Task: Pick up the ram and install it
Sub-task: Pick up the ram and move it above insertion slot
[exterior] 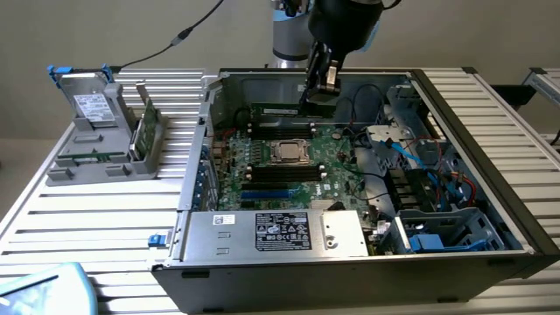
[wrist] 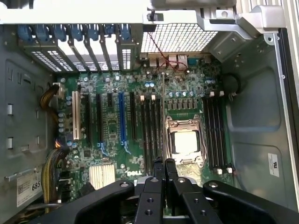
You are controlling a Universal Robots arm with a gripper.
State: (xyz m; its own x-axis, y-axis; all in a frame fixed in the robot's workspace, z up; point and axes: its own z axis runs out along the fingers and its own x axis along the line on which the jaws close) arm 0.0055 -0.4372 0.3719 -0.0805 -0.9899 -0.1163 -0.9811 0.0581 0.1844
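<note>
- The slatted tabletop (exterior: 105, 210) carried an open computer case (exterior: 262, 85).
- Inside it lay the green motherboard (exterior: 298, 174), with its memory slots (wrist: 149, 130) beside the processor socket (wrist: 185, 142).
- My hand (exterior: 319, 92) hung above that board, its fingers clamped on the ram (exterior: 284, 109).
- The ram, a thin dark stick, was held clear over the slots. I judged the pickup done and the seating not yet done.

The grey arm (exterior: 282, 46) has black, bolted fingers (wrist: 150, 196).
</note>
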